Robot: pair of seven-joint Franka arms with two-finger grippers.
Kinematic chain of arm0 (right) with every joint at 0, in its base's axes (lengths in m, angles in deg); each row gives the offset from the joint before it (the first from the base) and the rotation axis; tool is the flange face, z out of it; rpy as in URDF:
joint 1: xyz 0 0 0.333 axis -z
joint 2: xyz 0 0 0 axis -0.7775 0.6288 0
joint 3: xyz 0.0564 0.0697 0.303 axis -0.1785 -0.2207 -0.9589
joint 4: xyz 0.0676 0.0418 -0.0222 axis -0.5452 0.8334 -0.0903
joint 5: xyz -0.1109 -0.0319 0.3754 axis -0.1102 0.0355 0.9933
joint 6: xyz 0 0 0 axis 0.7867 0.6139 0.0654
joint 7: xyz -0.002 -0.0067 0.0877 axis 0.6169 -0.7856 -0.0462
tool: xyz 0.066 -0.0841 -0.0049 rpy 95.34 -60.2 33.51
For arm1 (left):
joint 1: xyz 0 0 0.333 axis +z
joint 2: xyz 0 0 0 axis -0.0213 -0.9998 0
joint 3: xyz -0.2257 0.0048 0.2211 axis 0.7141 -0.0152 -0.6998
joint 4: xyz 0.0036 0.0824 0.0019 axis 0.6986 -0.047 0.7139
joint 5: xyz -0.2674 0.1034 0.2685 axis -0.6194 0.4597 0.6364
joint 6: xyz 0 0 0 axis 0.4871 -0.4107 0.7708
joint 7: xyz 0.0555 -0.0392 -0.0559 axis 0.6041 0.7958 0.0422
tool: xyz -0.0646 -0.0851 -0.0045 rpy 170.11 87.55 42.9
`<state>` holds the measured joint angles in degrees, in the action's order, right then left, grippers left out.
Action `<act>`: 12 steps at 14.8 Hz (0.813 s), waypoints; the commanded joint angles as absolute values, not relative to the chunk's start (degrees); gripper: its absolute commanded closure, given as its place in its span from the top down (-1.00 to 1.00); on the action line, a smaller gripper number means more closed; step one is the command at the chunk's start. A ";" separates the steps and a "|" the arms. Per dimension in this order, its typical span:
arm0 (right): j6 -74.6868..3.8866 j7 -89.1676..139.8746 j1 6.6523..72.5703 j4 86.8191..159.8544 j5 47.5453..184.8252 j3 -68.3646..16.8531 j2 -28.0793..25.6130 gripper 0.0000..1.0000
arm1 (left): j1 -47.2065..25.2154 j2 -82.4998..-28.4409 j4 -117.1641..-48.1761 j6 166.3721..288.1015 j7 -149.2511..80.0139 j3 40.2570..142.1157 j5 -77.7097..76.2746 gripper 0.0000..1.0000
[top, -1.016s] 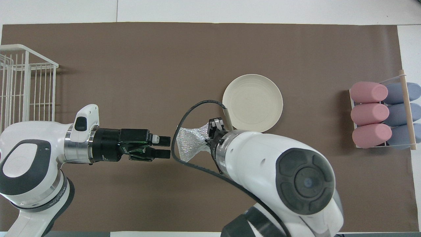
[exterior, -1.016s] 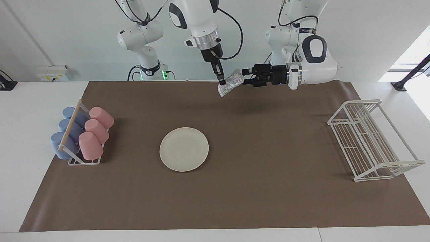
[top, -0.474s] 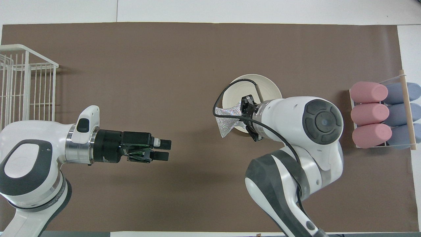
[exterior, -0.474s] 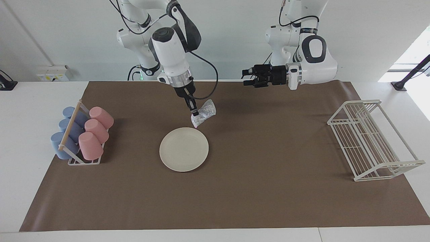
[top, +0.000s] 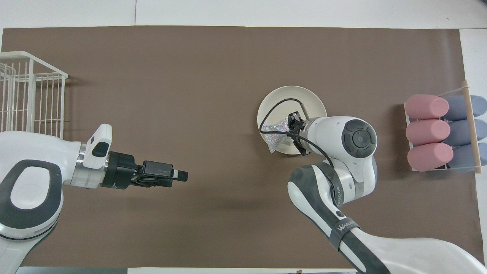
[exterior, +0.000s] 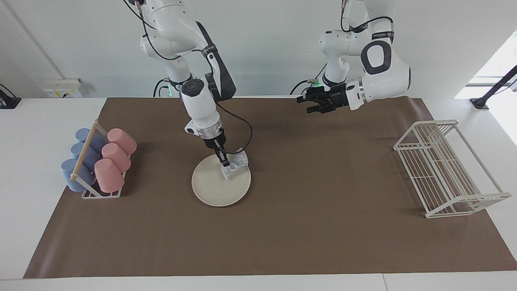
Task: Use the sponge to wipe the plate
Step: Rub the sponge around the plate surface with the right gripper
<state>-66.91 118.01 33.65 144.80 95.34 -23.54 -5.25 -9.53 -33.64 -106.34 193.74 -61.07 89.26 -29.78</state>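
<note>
Down from mid-air near the left claw, my right claw (exterior: 225, 164) has carried the sponge (exterior: 235, 165) onto the plate (exterior: 214, 188), where a second ago it hung over bare mat. I see the sponge as a small silvery, sparkly, crinkled pad, pinched at one end so it flares away from the fingertips. It sits on the part of the plate nearest the robots and toward the left arm's end, one corner reaching the rim. My right claw is clamped tight on it, pointing steeply down. From overhead the sponge (top: 277, 132) spreads out from the right claw (top: 292, 129) across the plate (top: 304, 99), which is round, flat and cream-white, lying on the brown mat (exterior: 282, 226) near the middle of the table (exterior: 32, 194).

My left claw (exterior: 303, 105) has pulled back and is still moving over the mat, well in from the edge nearest the robots, fingers parted and holding nothing.

A rack of pink and blue cups (exterior: 99, 161) stands at the right arm's end, a white wire rack (exterior: 448, 169) at the left arm's.
</note>
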 commanded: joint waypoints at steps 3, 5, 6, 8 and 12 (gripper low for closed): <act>-69.76 115.36 35.39 145.36 94.91 -24.27 -2.43 -1.00 | -6.78 -33.37 -106.10 198.71 -60.08 89.48 -12.27 1.00; -69.85 110.99 37.23 145.36 94.91 -24.27 -1.72 -1.00 | -5.90 -33.46 -106.27 201.68 -59.30 89.56 -1.21 1.00; -69.85 108.78 38.19 145.36 94.91 -24.27 -1.46 -1.00 | -5.90 -33.54 -106.45 203.36 -57.46 89.56 3.89 1.00; -69.94 105.88 39.95 145.36 94.91 -24.27 -1.28 -1.00 | -5.64 -34.42 -106.19 206.26 -52.90 89.56 10.25 1.00; -69.77 104.10 40.93 145.36 95.00 -24.35 -1.28 -1.00 | -3.88 -34.95 -105.66 207.95 -51.73 89.56 10.62 1.00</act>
